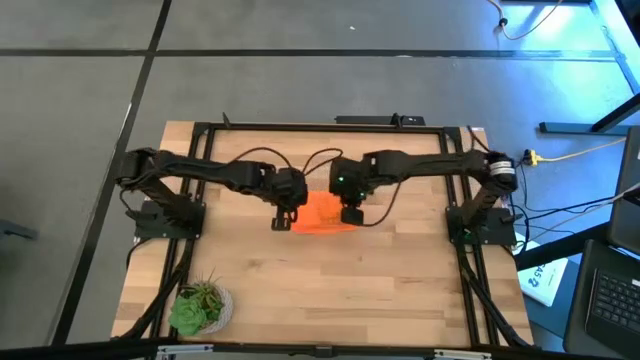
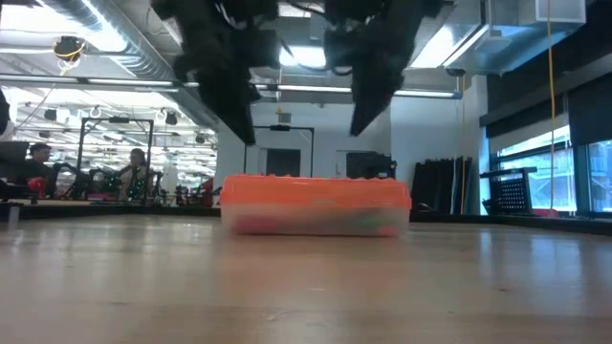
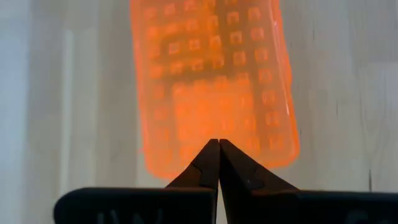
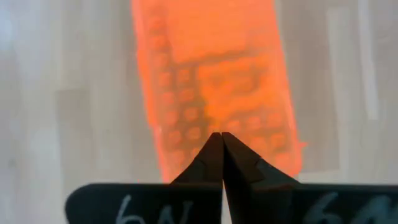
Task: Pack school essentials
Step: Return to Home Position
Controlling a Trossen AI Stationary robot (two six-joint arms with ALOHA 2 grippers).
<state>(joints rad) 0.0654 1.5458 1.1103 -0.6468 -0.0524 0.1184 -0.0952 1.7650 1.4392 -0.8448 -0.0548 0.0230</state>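
A clear plastic box with an orange perforated lid [image 1: 322, 212] stands flat on the table's middle. In the low view the box [image 2: 316, 205] shows only blurred pink and green shapes through its wall. The school essentials cannot be made out singly. My left gripper [image 1: 285, 218] is shut and hovers over the box's left end; its wrist view looks down on the lid [image 3: 211, 81] past the fingertips [image 3: 219, 142]. My right gripper [image 1: 352, 213] is shut over the right end, above the lid [image 4: 214, 81]. In the low view both hang clear above the lid.
A green potted plant [image 1: 200, 305] stands near the table's near left corner. The bare wooden table [image 1: 400, 290] stretches around the box on the near side. Beyond the far edge, the low view shows a room with people [image 2: 38, 158] far off.
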